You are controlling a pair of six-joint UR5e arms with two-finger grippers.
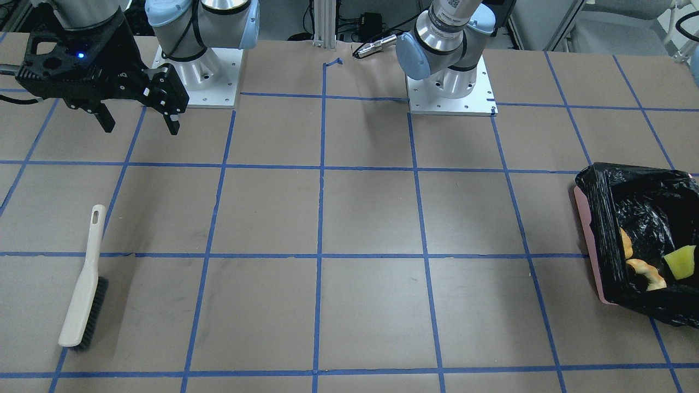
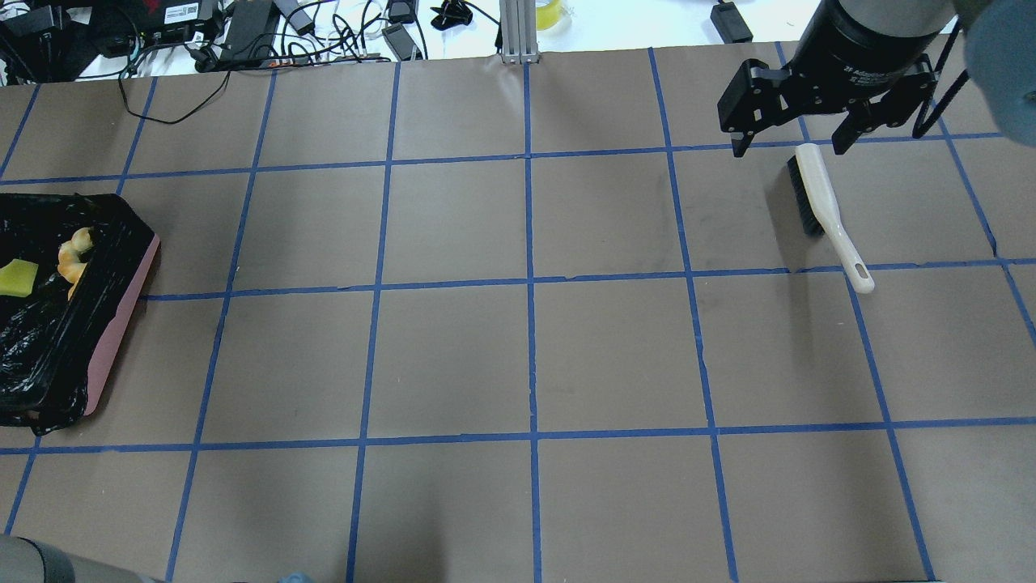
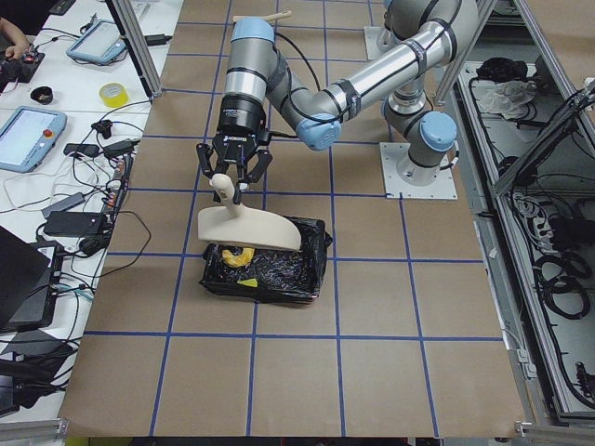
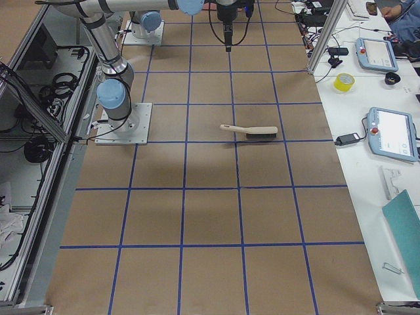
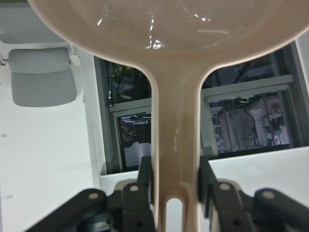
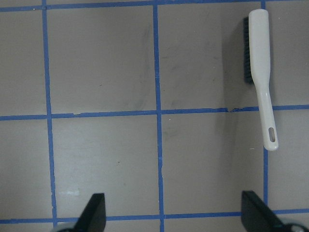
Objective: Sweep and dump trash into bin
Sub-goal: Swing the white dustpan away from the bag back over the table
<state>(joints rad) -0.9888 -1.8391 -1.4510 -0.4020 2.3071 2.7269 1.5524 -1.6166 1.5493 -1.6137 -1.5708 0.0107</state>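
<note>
The pink bin (image 1: 588, 240) with its black bag stands at the table's left end; it also shows in the overhead view (image 2: 113, 340) and the exterior left view (image 3: 279, 279). Inside lie the orange lump (image 1: 626, 243), the cream crescent (image 1: 648, 273) and the yellow-green wedge (image 1: 680, 263). My left gripper (image 5: 176, 186) is shut on the handle of the cream dustpan (image 5: 176, 72), held tilted over the bin (image 3: 246, 228). My right gripper (image 1: 137, 119) is open and empty, above the table near its base.
A cream hand brush (image 1: 82, 289) with black bristles lies flat on the table on my right side, also in the overhead view (image 2: 825, 210) and the right wrist view (image 6: 260, 72). Blue tape lines grid the brown table. Cables and gear lie past the far edge.
</note>
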